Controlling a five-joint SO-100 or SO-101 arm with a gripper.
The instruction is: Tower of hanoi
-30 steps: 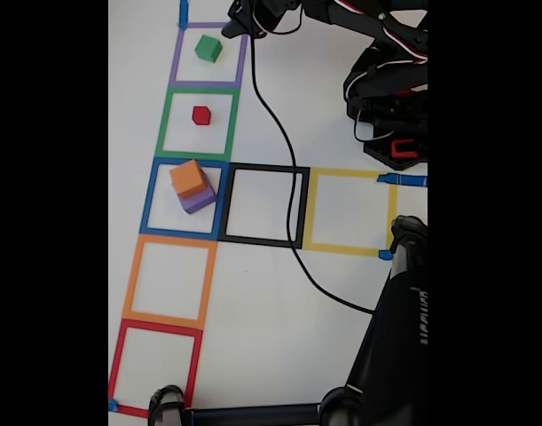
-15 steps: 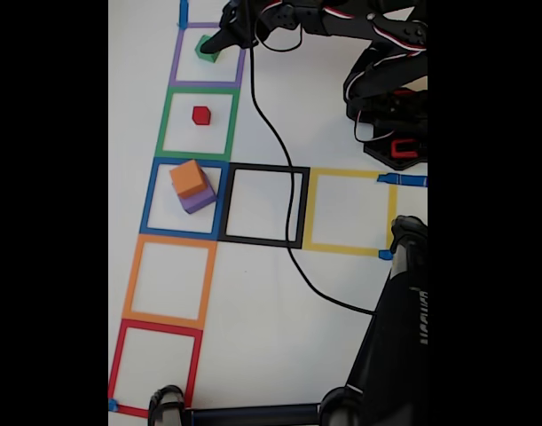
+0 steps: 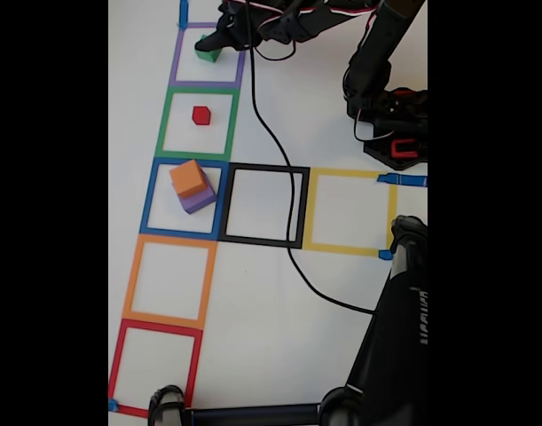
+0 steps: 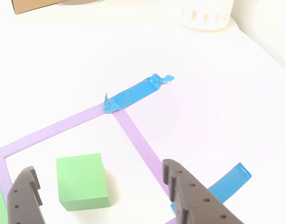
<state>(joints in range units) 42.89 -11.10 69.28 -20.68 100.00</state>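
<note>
- Looking down in the fixed view, we see a white worktop (image 3: 341,106) marked with a column of taped squares: purple square (image 3: 208,55) farthest, then green square (image 3: 198,123), blue square (image 3: 184,198), orange square (image 3: 168,282) and red square (image 3: 155,367) nearest, with a black square (image 3: 263,205) and a yellow square (image 3: 349,211) running off to the right of the blue one.
- We find open room in the orange, red, black and yellow squares; a black cable (image 3: 279,177) trails across the black square's right side.
- We see the claw (image 3: 219,37) reaching from the right over the purple square, above the green cube (image 3: 208,54).
- In the other view we see the claw (image 4: 102,196) spread wide, its two dark matte fingers (image 4: 184,191) standing either side of the green cube (image 4: 82,181), gripping nothing; whether either finger touches the cube we cannot tell.
- The green cube sits flat inside the purple tape outline, near its middle, with crumpled blue tape (image 4: 133,95) at the far corner.
- We note a small red cube (image 3: 200,114) inside the green square, and an orange cube (image 3: 188,177) stacked askew on a purple cube (image 3: 200,200) inside the blue square.
- The cubes look smooth and sharp-edged; the tape is flat and matte.
</note>
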